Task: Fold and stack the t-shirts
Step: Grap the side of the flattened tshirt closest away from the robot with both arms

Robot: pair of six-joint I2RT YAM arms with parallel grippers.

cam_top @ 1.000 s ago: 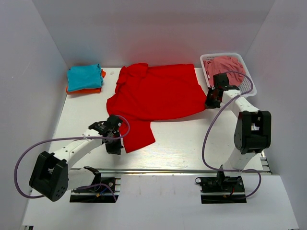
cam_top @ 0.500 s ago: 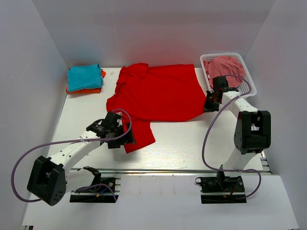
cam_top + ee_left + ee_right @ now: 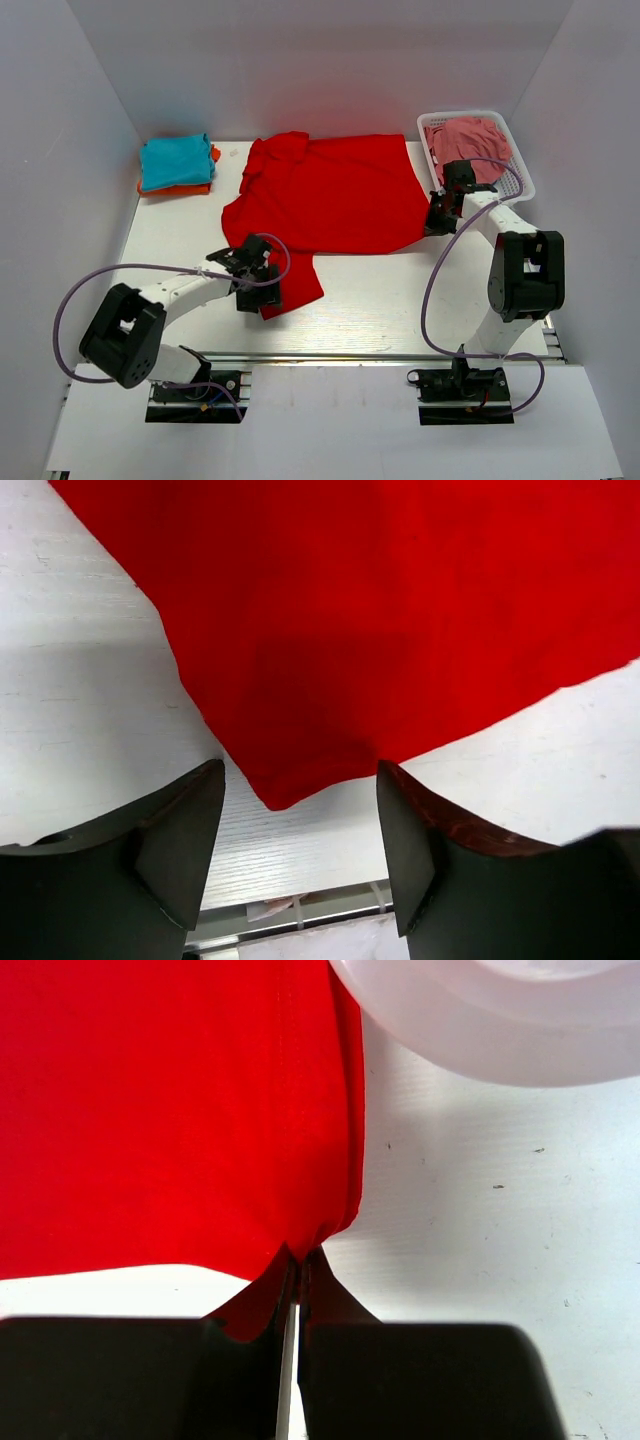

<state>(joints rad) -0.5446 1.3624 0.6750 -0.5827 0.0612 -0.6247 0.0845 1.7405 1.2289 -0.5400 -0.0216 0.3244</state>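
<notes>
On the white table (image 3: pixel 400 290), spread nearly flat across the middle: the red t-shirt (image 3: pixel 330 200), with its long axis running left to right and one loose flap, probably a sleeve, reaching toward the near edge on the left side

At the right-hand end, just beside the white basket (image 3: pixel 520 178) with a pink cloth (image 3: pixel 468 135) in it: pinched at the near corner by the right gripper (image 3: pixel 437 215), with jaws pressed together on a small fold of red hem, clearly seen from the right wrist

At the near left flap: straddled, not gripped, by the left gripper (image 3: pixel 262 290), with jaws spread and both dark fingers (image 3: pixel 170 820) low over the table. From the left wrist, shows the pointed tip of the flap lying in the gap between them, touching neither, with the cloth widening away from the claw toward the far right

Far left corner, well apart from both arms: the folded teal t-shirt (image 3: pixel 175 160) resting on the folded orange t-shirt (image 3: pixel 190 188)

Judging from this: folding of the red one barely begun, stacking not yet done. Next move probably turns on that flap tip, dead ahead of the left claw and far nearer to the left arm than to the right. Calls for closing squarely on the tip, then carrying it away from the near edge and over the body of the shirt, across the long axis. Risks closing on bare table if the claw sits too far back from the point of the cloth
</notes>
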